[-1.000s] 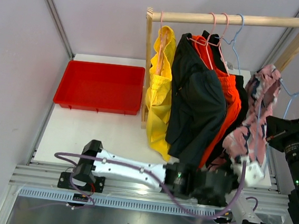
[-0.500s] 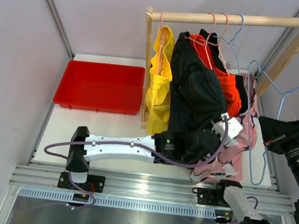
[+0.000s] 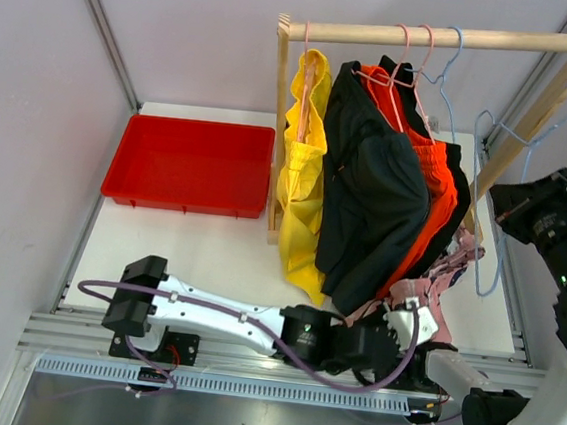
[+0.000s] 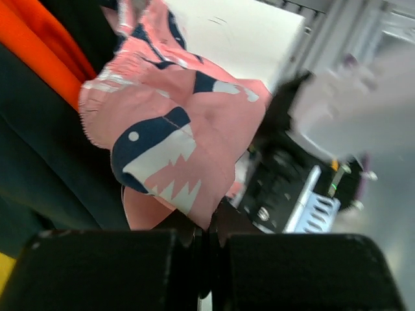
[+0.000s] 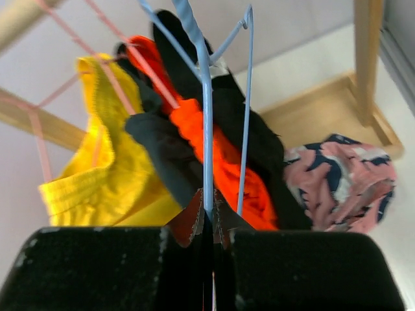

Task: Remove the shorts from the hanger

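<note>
Our left gripper (image 4: pixel 206 228) pinches the pink shorts (image 4: pixel 188 123) tight; our right gripper (image 5: pixel 209 219) squeezes the blue hanger (image 5: pixel 207 129) tight.

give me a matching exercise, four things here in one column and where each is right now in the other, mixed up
1. pink patterned shorts
2. blue hanger
3. yellow shorts
4. red tray

A. hanging at the left end of the wooden rail
B. bare, pinched in the right gripper
C. flat on the table, left of the yellow shorts
D. off the hanger, pinched in the left gripper

Pairs: 1-D, 2-B, 3-A, 4-C
</note>
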Tool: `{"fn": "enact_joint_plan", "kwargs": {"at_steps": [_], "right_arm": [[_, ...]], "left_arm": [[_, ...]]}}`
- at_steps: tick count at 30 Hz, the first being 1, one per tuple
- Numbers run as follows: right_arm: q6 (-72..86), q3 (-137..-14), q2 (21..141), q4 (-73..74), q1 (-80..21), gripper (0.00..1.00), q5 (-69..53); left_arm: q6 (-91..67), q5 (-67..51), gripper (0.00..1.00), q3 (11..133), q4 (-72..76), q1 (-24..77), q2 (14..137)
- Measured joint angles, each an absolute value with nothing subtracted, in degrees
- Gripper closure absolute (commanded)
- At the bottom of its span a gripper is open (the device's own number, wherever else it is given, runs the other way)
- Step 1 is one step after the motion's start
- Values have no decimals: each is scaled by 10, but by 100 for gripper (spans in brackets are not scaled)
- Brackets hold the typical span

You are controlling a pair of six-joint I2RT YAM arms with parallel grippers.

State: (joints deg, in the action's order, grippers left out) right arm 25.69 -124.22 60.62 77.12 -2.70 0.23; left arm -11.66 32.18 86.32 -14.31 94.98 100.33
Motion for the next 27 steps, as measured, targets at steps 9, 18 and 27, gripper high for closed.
{"fn": "enact_joint_plan", "kwargs": {"at_steps": [9,18,27], "right_arm": [[224,-1153,639,675,-28,100,57],[202,-1169,732,573,-12,100,73],[198,-1171,819,509,24,100,60]], "left_arm": [[-161,356,100,766,-125,1038,903],[-202,413,100,728,-158,1092,887],[-287,469,100,678,-278,1178,770]]}}
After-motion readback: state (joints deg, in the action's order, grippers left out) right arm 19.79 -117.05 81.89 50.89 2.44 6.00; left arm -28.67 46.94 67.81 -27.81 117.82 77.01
